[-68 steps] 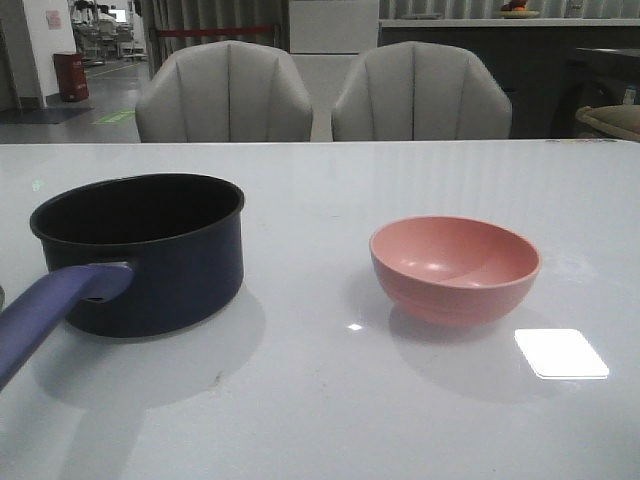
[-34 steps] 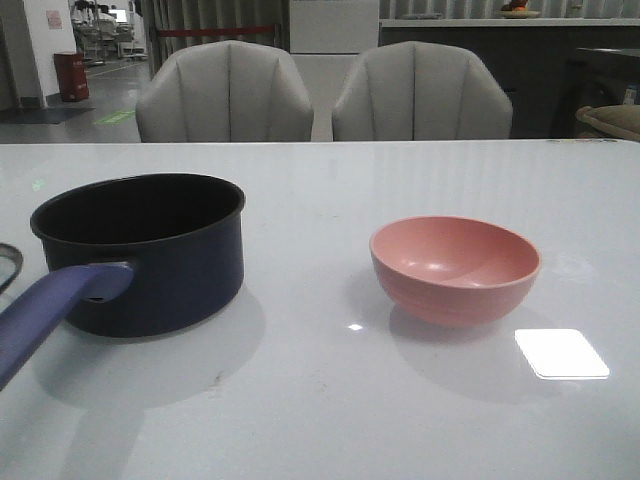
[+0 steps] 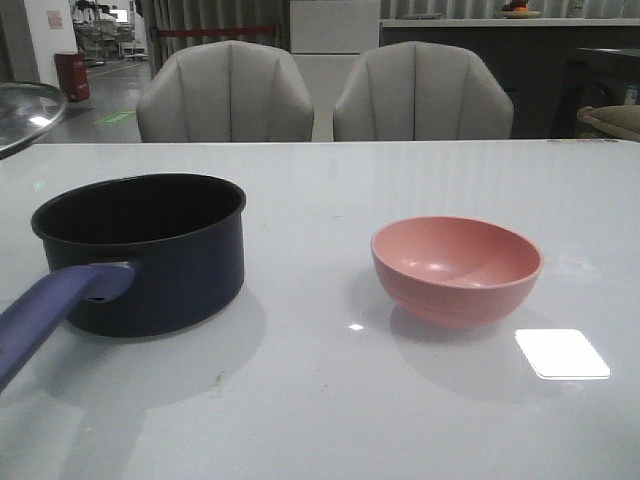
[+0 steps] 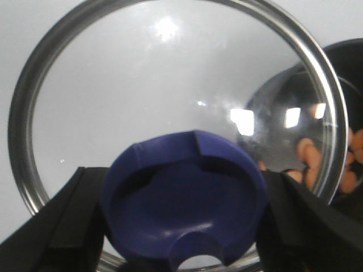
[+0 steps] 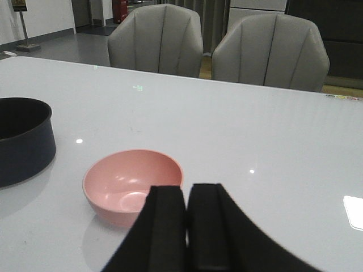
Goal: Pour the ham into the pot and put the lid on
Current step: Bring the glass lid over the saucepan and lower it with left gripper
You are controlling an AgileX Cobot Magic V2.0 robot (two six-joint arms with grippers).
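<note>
On the worktop [image 3: 330,420] we find the bowl [image 3: 456,268] empty and ham [image 4: 309,153] in the pot [image 3: 140,250]: pouring looks done. Left gripper [image 4: 181,226] jaws clamp the lid [image 4: 51,96] knob, lid aloft left of the pot; covering remains. Right gripper [image 5: 186,218] jaws closed, empty.

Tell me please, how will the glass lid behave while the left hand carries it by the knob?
The lid is clear glass in a metal rim, so probably fragile if knocked against the pot. The left hand holds only its knob, so the wide disc may swing or tilt. The smooth knob could slip.
</note>
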